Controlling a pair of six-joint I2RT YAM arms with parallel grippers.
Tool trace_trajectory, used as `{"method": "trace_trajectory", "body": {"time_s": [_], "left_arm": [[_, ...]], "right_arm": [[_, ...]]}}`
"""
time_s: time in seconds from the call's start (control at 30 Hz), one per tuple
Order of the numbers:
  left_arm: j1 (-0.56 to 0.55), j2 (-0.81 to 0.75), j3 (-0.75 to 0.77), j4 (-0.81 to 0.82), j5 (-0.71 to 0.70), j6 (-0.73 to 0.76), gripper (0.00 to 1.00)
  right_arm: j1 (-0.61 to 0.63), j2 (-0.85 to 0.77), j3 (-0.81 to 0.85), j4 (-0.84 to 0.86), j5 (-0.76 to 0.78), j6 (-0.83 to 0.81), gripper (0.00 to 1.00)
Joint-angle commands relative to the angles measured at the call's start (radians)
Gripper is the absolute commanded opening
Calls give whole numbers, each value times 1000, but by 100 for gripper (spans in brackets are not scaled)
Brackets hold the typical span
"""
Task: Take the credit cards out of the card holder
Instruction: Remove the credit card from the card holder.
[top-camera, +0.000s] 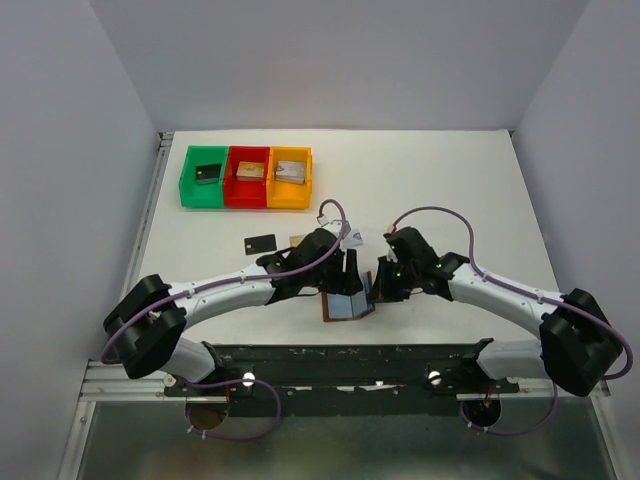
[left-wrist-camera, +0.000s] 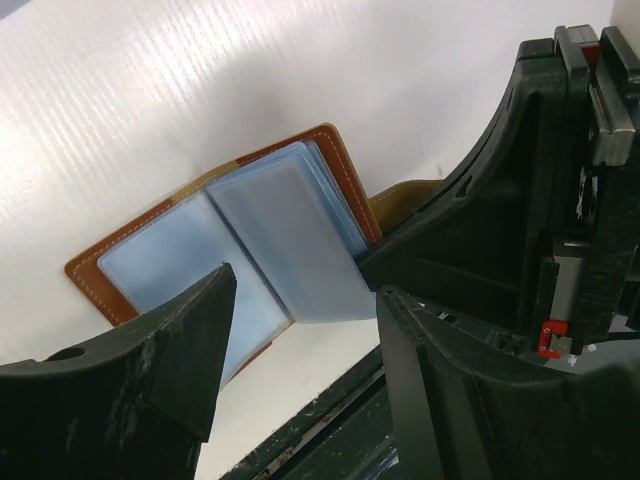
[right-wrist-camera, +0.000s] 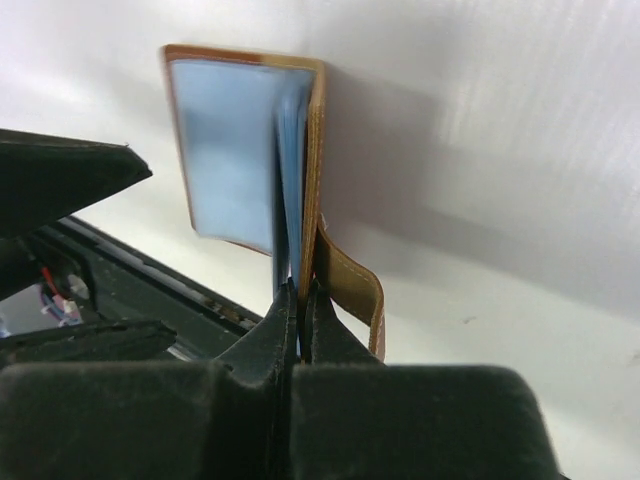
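Note:
The brown leather card holder (top-camera: 349, 306) lies open near the table's front edge, its pale blue-grey pockets (left-wrist-camera: 250, 245) facing up. My right gripper (right-wrist-camera: 300, 305) is shut on its right cover and pocket leaves, next to the brown tab strap (right-wrist-camera: 352, 285). My left gripper (left-wrist-camera: 305, 335) is open and empty, with its fingers (left-wrist-camera: 195, 345) apart just above the holder's near edge. It sits over the holder in the top view (top-camera: 349, 270). A black card (top-camera: 260, 243) lies on the table behind the left arm, with a gold card (top-camera: 296, 239) partly hidden beside it. A white and blue card shows just behind the left gripper.
Green (top-camera: 204, 178), red (top-camera: 247, 178) and orange (top-camera: 290, 180) bins stand in a row at the back left, each with a small blocky piece. The black mounting rail (top-camera: 350, 360) runs just in front of the holder. White walls close in the table.

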Motion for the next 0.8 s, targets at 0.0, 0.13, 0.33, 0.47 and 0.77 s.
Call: {"method": "trace_trajectory", "body": {"time_s": [0.0,0.13,0.33,0.47,0.77], "left_arm": [[-19,46,25,24,26,5,70],[-28,82,37,28,25,5,70],[-36,115,65,7,14,15,70],[-39,122,68,2,6,16,71],[-53,154,99,-85,-44,38,62]], "right_arm": [[22,36,30,-57,71,15,0],[41,50,45,-59,76,23,0],[51,58,62,-63,79,29,0],[56,61,65,-66,82,32,0],[65,56,68,-68,83,38,0]]}}
